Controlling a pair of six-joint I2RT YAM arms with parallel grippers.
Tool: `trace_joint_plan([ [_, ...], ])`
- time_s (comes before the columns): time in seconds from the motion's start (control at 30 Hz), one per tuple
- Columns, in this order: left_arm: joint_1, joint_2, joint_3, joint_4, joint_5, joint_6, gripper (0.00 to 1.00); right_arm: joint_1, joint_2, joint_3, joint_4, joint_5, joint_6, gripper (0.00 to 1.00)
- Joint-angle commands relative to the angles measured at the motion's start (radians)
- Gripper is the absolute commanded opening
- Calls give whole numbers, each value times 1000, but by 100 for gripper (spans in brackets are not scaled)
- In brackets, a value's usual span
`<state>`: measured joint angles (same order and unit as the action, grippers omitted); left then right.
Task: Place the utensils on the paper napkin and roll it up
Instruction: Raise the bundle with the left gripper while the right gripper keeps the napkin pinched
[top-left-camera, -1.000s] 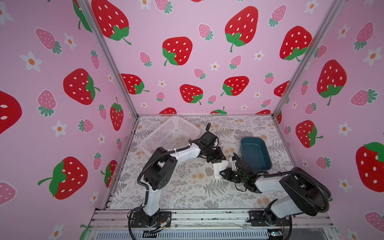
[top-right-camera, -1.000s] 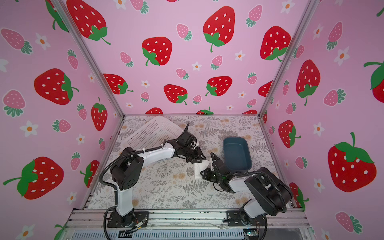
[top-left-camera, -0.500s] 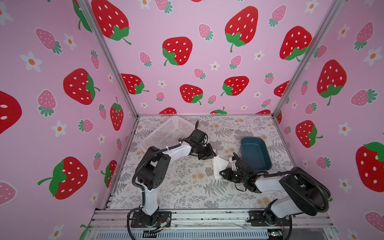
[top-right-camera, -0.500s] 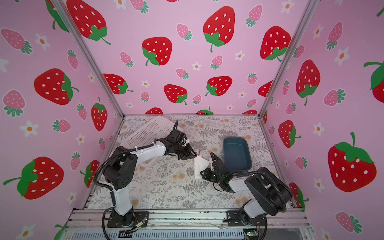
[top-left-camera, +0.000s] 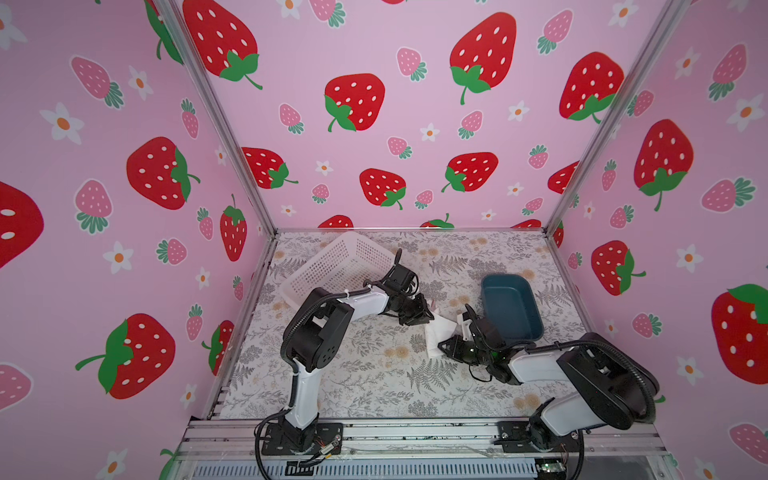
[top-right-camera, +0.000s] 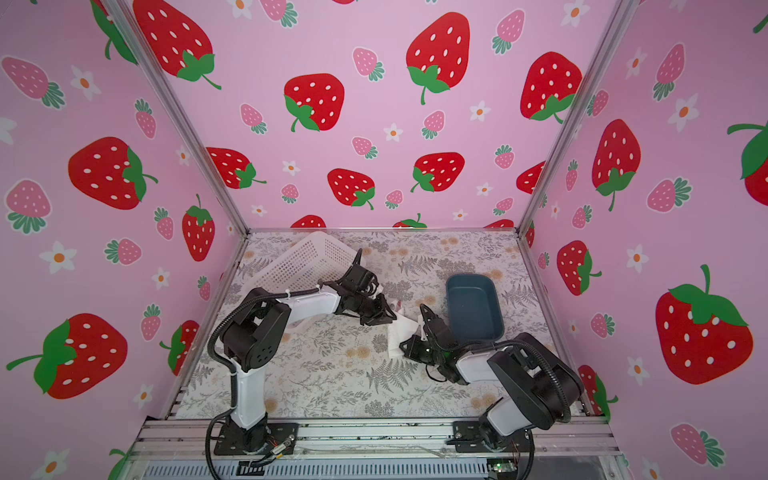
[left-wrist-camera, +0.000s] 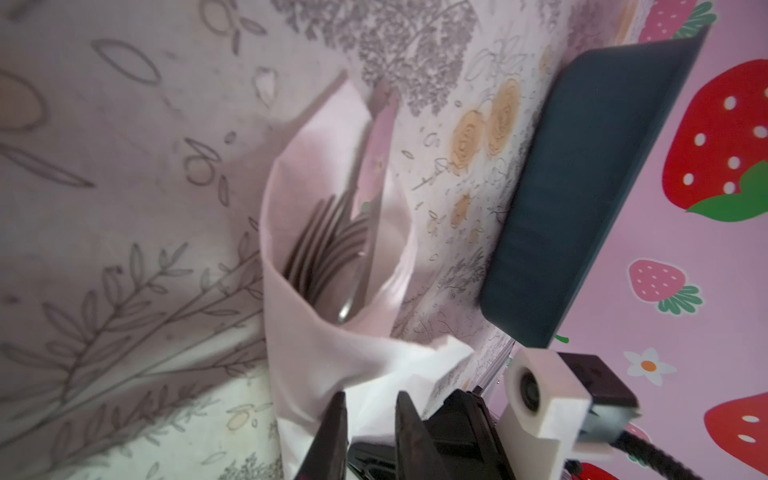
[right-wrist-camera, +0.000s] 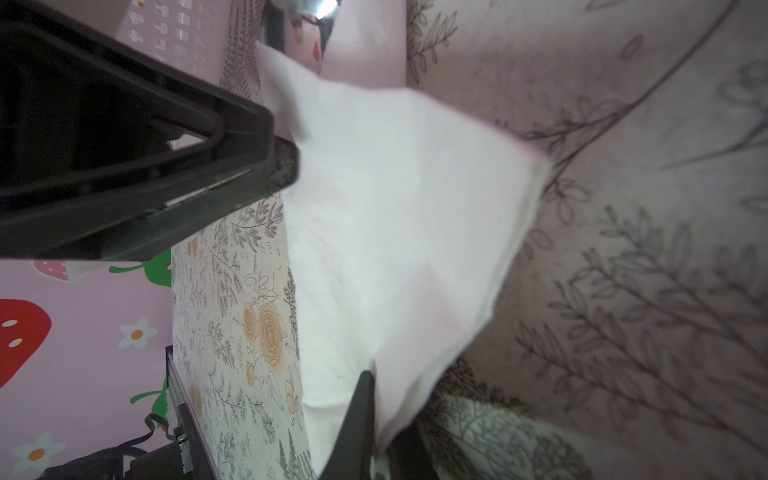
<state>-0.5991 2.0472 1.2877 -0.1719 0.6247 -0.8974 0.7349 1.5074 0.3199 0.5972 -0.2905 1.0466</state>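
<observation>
White napkin (top-left-camera: 439, 332) mid table (top-left-camera: 365, 374), loosely wrapped round utensils (left-wrist-camera: 324, 249) | long axis runs far-to-near edge, between my tools | left tool (top-left-camera: 429, 320) part open by far end | right tool (top-left-camera: 444, 346) pinches near end | wrap needs tightening, I judge

Nothing legible in any view: no lettering, label, brand mark, numeral or sign to read.
</observation>
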Motion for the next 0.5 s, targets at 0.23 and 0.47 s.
trace_joint_plan([
  [0.23, 21, 9, 29, -25, -25, 38, 23, -1, 27, -7, -106, 10, -1, 10],
  [0.47, 44, -17, 41, 7, 7, 52, 17, -1, 29, -2, -109, 8, -3, 10],
])
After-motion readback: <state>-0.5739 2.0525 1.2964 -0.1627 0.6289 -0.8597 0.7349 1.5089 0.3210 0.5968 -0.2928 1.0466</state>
